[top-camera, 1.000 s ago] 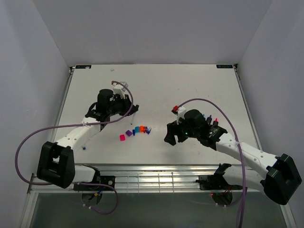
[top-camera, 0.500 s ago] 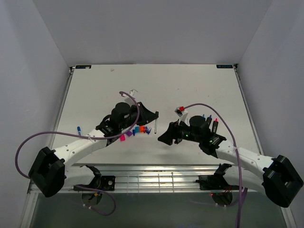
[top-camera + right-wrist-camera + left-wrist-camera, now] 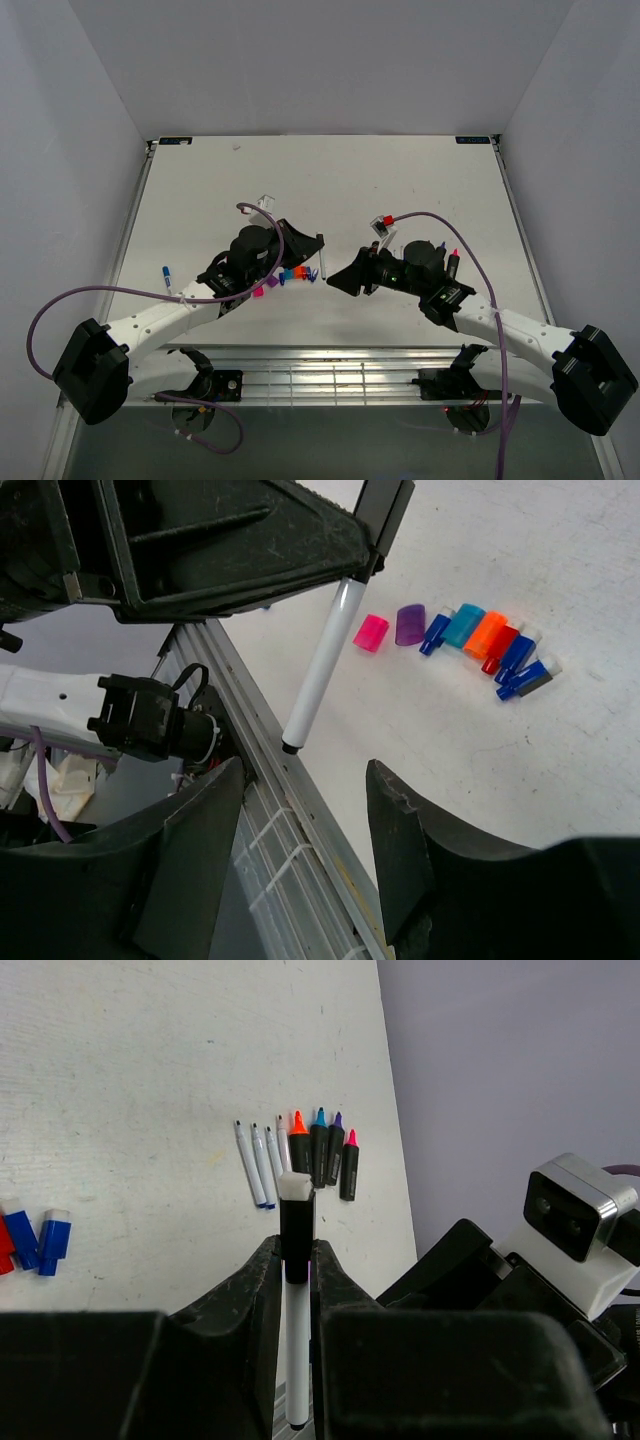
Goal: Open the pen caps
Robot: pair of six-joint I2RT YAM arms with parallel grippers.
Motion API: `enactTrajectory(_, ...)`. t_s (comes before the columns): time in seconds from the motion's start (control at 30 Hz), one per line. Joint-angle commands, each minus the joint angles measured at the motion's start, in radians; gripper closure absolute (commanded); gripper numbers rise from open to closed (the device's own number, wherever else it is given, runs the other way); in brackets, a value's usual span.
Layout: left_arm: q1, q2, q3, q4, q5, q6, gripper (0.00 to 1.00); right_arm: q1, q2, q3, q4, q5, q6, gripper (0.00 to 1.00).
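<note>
I am on what looks like the last pen but one. My left fingers are clamped on a white-barrelled pen at the lower part of its black cap, which is not yet off. The pen is held up off the desk, between the two arms. My right fingers stand wide apart and hold nothing; the bare barrel is ahead of them, not between them.

As I judge it, the next move is to bring the right fingers around the barrel, close firmly and pull straight along the pen's axis while the left side grips the cap. A sideways pull could let the slim barrel slip.

The loose caps lie in a tight row on the desk: four chunky (magenta, purple, blue, orange) and four slim (three blue, one red). Well apart sit the opened pens: four black highlighters with tips bared. Beside them are the thin white barrels. I make out four, though the one against the orange-tipped highlighter is hard to separate.
</note>
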Motion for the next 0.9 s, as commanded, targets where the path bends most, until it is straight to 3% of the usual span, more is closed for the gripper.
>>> enactTrajectory(0.0, -0.022, -0.03, -0.006, 0.029, -0.023, -0.006, 1.0, -0.002, 0.029, 0.057, 0.085, -0.028, 0.026, 0.42)
enactTrajectory(0.27, -0.045, -0.034, -0.022, 0.075, 0.013, 0.005, 1.0, -0.002, 0.12, 0.086, 0.172, -0.039, 0.067, 0.43)
enactTrajectory(0.37, -0.049, -0.041, -0.032, 0.084, 0.013, 0.005, 1.0, -0.002, 0.141, 0.097, 0.18, -0.034, 0.06, 0.5)
enactTrajectory(0.4, -0.052, -0.041, -0.036, 0.086, 0.046, 0.005, 1.0, -0.002, 0.144, 0.107, 0.18, -0.031, 0.055, 0.53)
enactTrajectory(0.5, -0.052, -0.048, -0.045, 0.095, 0.062, 0.009, 1.0, -0.002, 0.169, 0.129, 0.168, -0.034, 0.055, 0.76)
enactTrajectory(0.53, -0.054, -0.051, -0.049, 0.104, 0.068, 0.014, 1.0, -0.002, 0.181, 0.136, 0.154, -0.036, 0.055, 0.91)
enactTrajectory(0.6, -0.052, -0.059, -0.05, 0.121, 0.102, 0.046, 1.0, -0.002, 0.186, 0.141, 0.139, -0.045, 0.055, 0.92)
enactTrajectory(0.7, -0.052, -0.064, -0.038, 0.126, 0.14, 0.098, 0.81, 0.0, 0.169, 0.132, 0.132, -0.051, 0.051, 0.92)
enactTrajectory(0.87, -0.052, -0.057, -0.029, 0.126, 0.163, 0.14, 0.68, 0.0, 0.134, 0.138, 0.057, -0.02, 0.04, 0.92)
